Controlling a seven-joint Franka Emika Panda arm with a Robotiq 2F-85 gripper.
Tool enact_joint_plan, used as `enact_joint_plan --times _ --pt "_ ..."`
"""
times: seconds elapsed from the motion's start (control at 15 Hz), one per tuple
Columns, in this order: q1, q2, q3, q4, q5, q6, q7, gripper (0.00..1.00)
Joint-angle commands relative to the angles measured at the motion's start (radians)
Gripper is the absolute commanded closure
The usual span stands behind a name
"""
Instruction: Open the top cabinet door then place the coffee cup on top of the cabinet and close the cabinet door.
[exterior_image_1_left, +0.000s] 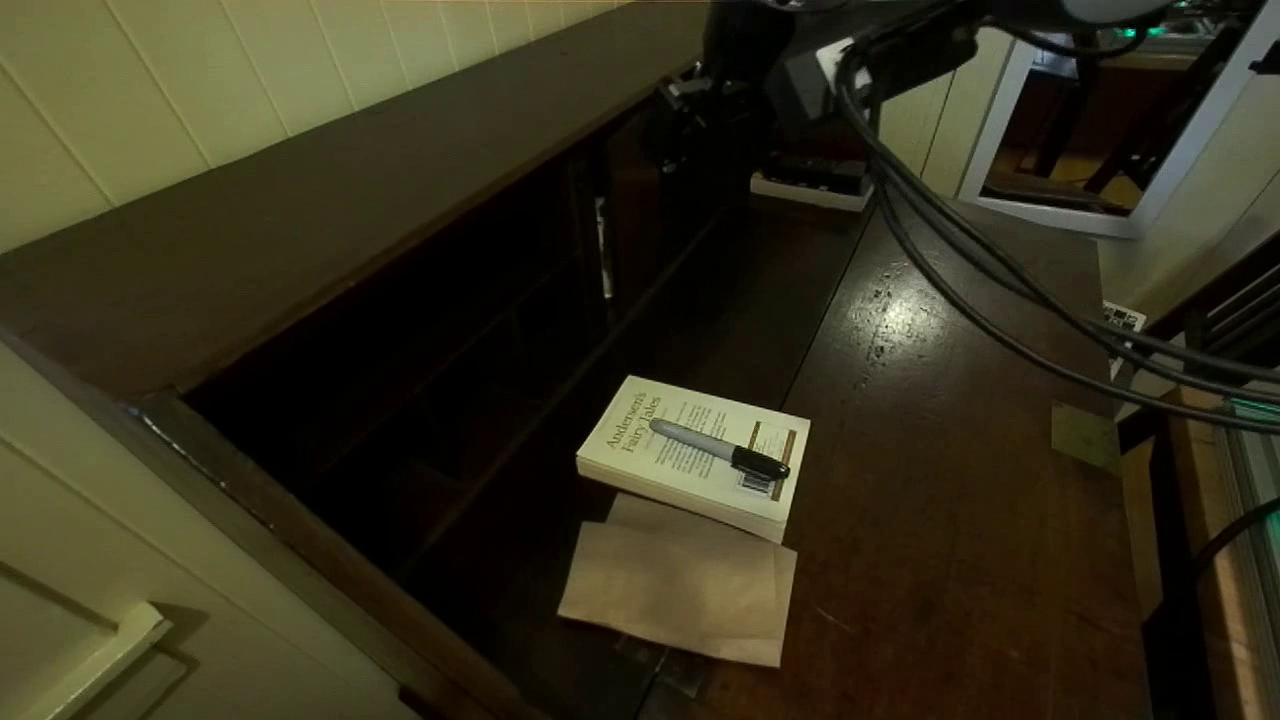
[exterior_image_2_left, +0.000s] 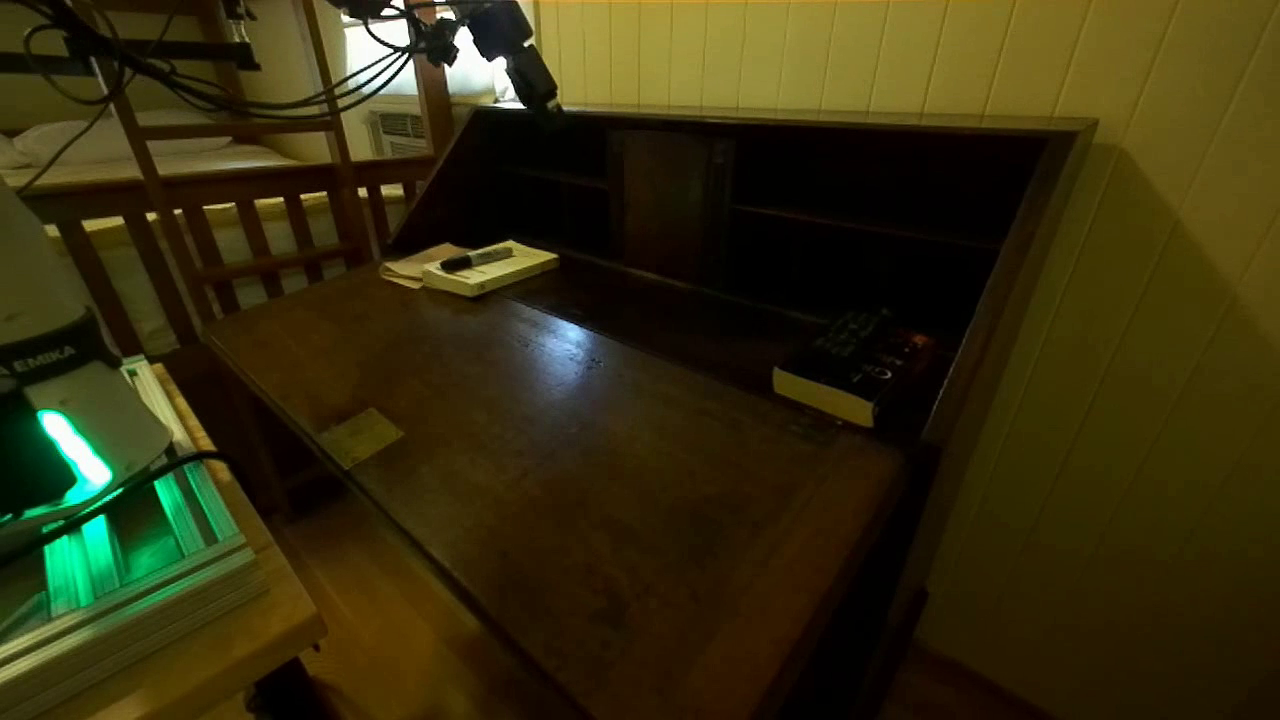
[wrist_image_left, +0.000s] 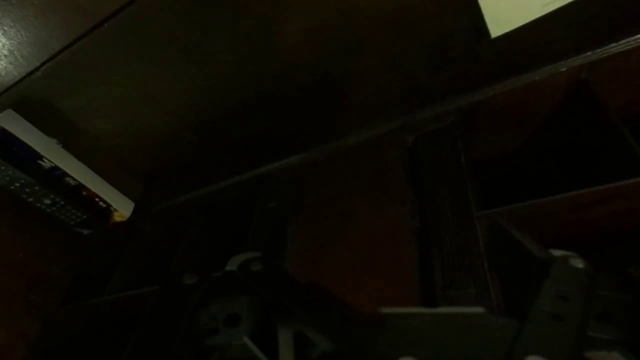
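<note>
Step in hand, as judged: opening the door. The gripper (exterior_image_2_left: 548, 106) hangs between eleven and twelve o'clock in an exterior view; its fingers are fully parted, and nothing is seen held. The panel taken to be the top cabinet door (exterior_image_2_left: 672, 200) stands at twelve o'clock among the compartments and appears closed; the wrist view gives it at five o'clock. A pale strip (exterior_image_1_left: 603, 245) near that panel may be its handle; not confirmed. The cabinet (exterior_image_1_left: 350, 200) shows its plank top at ten o'clock in an exterior view. No coffee cup was found in any view. Recommended: establish first which edge carries the handle, since poor light hides it; bring the gripper below the plank's front edge, approach square to the panel, straddle the handle, and draw along the hinge's arc rather than straight back. Pull lightly, as the door could stick and then swing suddenly. The white book (exterior_image_1_left: 680, 475) bearing the marker (exterior_image_1_left: 718, 447) lies at five o'clock and should be kept clear of the elbow and wrist. Cables (exterior_image_1_left: 1055, 305) droop between two and three o'clock; risk of snagging noted. Locating the cup remains outstanding before placing.
</note>
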Motion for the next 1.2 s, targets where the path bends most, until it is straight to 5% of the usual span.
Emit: enact_joint_plan --times 0.0,0.53,1.13 --pt "0.110 0.142 -0.090 0.137 -0.100 -0.041 0.101 0.00" --pt "0.205 0.160 -0.176 0.146 -0.045 -0.048 0.085 0.00" --pt "0.258 0.176 -0.269 0.096 -0.169 0.006 0.294 0.00"
